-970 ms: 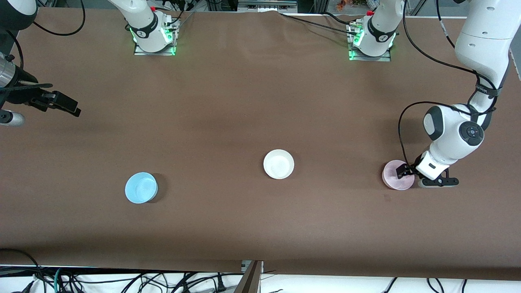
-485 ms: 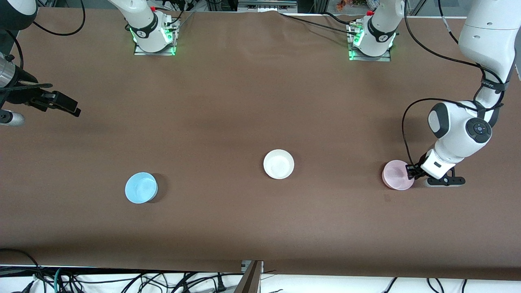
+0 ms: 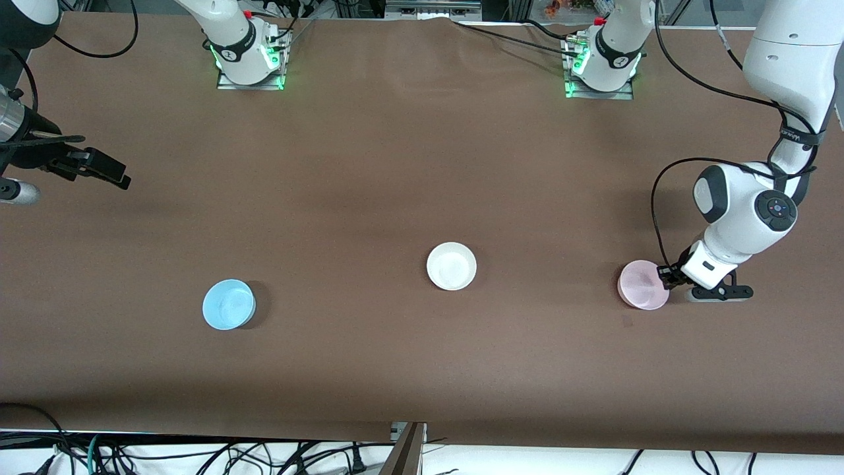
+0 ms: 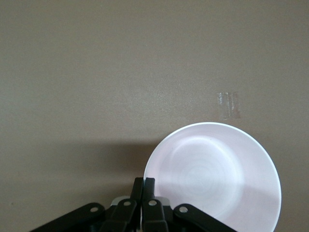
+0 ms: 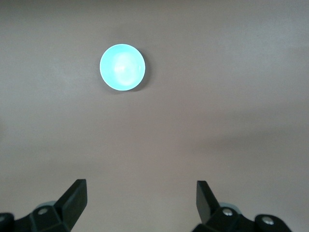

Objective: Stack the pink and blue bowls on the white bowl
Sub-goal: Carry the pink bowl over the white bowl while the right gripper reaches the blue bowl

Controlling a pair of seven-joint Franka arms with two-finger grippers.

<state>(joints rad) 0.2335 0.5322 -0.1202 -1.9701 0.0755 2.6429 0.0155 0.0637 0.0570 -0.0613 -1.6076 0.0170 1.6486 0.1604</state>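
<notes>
The pale pink bowl [image 3: 641, 285] sits on the table toward the left arm's end. My left gripper [image 3: 666, 277] is low at its rim, on the side away from the white bowl. In the left wrist view the gripper [image 4: 144, 186] is shut, pinching the rim of the pink bowl [image 4: 212, 179]. The white bowl [image 3: 452, 266] stands mid-table. The light blue bowl [image 3: 228, 304] stands toward the right arm's end and also shows in the right wrist view [image 5: 122, 67]. My right gripper [image 3: 112, 173] waits open and empty [image 5: 140, 193] at that end of the table.
A small strip of clear tape [image 4: 228, 105] lies on the brown table [image 3: 395, 165] close to the pink bowl. Both arm bases [image 3: 247, 56] stand along the table's back edge. Cables hang below the table's front edge.
My left gripper has drawn back from over the pink bowl to its rim and shut on it. The pink bowl has shifted slightly toward the white bowl. The right arm has not moved.
</notes>
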